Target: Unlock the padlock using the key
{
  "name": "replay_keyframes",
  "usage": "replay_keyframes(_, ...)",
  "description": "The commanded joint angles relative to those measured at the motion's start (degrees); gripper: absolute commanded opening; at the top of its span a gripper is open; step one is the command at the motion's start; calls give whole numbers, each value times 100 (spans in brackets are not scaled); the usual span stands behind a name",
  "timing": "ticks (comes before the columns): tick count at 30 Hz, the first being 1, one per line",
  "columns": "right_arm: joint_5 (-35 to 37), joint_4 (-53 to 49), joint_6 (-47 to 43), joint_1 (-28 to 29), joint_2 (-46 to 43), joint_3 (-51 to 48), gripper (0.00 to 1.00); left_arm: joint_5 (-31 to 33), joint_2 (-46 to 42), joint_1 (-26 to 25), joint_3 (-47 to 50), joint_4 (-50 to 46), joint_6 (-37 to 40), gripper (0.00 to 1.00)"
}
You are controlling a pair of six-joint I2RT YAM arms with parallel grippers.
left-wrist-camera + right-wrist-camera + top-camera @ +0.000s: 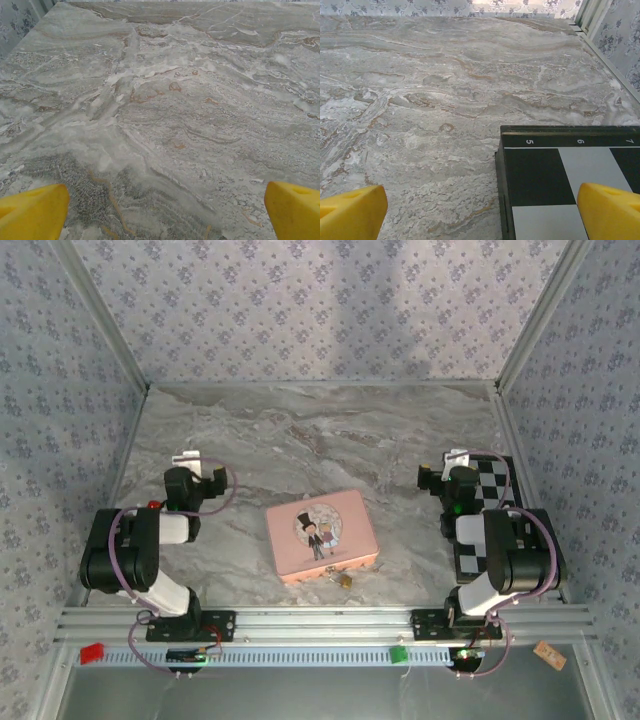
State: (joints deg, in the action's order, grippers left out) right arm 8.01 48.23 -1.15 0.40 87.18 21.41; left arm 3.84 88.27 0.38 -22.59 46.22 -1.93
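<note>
From above, the padlock (345, 581) is a small brass speck on the marble table (330, 440). It sits right against the near edge of the pink tin (320, 537), toward that edge's right end. The key is too small to pick out here. The left claw (192, 465) is well off to the left of the tin and farther back, and it points away from the padlock. The right claw (458, 462) is well off to the right, above the far end of a checkered board (500, 495), and is likewise turned away. The padlock lies nearer the arm bases than either claw, roughly midway between them. A red block (92, 651), a green block (399, 653) and a tan tag (549, 654) sit at the front by the rail.

The left wrist camera has the left claw (165, 212) spread wide. Its two yellow fingers (35, 212) stand at the bottom corners with bare marble between them. It grips nothing and touches nothing.

The right wrist camera has the right claw (482, 212) just as wide. One yellow finger (352, 212) is over marble and the other over the checkered board (545, 175), whose rim carries the numbers 5, 6 and 7. Nothing is held between the fingers.
</note>
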Motion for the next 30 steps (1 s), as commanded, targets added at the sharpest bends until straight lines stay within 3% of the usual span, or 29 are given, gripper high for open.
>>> replay_keyframes(1,-89,-50,-85,-27,3,58,99,-100,-33,6,-123,10,79,100)
replay_keyframes(30,-371,-174,-30,-155,3,125,99,-146,-33,35,-123,10,62,100)
